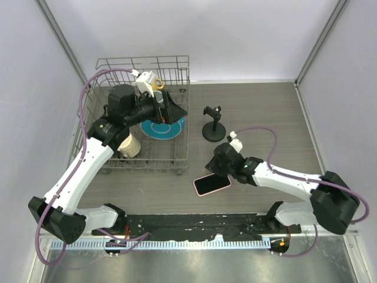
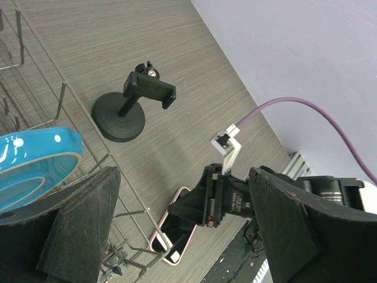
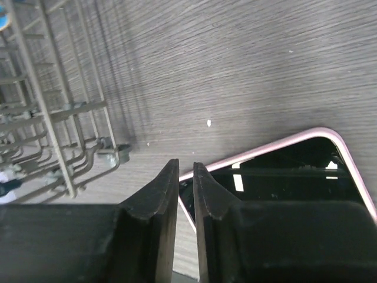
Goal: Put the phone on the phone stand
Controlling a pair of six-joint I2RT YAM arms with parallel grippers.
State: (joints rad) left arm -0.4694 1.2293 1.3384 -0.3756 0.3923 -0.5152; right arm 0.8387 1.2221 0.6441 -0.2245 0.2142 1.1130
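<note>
The phone (image 1: 212, 184) lies flat on the table, black screen up, with a pale pink edge; it also shows in the left wrist view (image 2: 177, 233) and the right wrist view (image 3: 283, 159). The black phone stand (image 1: 213, 127) stands upright behind it, with its clamp cradle bare (image 2: 150, 88). My right gripper (image 1: 218, 171) hovers over the phone's far edge, fingers (image 3: 162, 188) nearly together with a thin gap and nothing between them. My left gripper (image 1: 177, 111) is wide open and empty above the dish rack's right side, well away from the phone.
A wire dish rack (image 1: 182, 147) fills the left of the table and holds a blue plate (image 1: 162, 128) and a white mug (image 1: 129, 146). Its near corner (image 3: 112, 153) is close to the phone. Grey walls enclose the table.
</note>
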